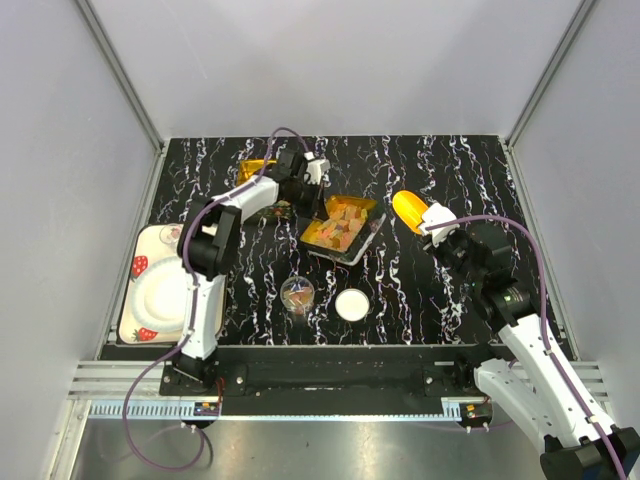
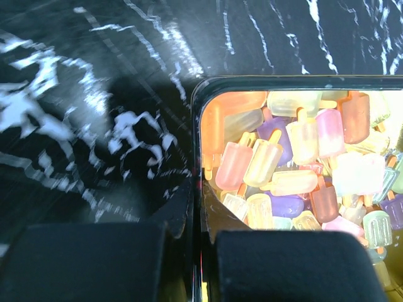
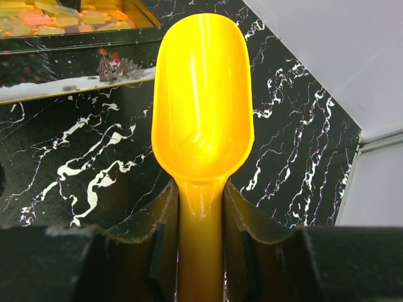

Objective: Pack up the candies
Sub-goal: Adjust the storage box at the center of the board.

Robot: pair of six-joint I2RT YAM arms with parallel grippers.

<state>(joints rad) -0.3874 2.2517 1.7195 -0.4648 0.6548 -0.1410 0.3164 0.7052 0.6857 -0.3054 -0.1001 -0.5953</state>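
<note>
Black marbled surface [image 1: 450, 170] — left pincer [image 2: 198, 234] pinches the rim of the tin [image 2: 203, 100] full of candies [image 2: 296, 163]; right pincer [image 3: 200, 204] clamps the empty orange scoop [image 3: 203, 100].

**A robot test cell in a lab**

A white left arm [image 1: 203, 290] and right arm [image 1: 540, 352] are bolted to a metal rail [image 1: 330, 378] at the near edge of a black marble-patterned table [image 1: 460, 175]. Plain grey panel walls [image 1: 330, 60] on aluminium posts [image 1: 120, 72] box the table in. Purple cables [image 1: 135, 425] trail over a steel bench [image 1: 320, 450]. On the table sit a tin [image 1: 376, 226] of candies [image 1: 340, 228] and a strawberry-printed tray [image 1: 140, 268].
</note>
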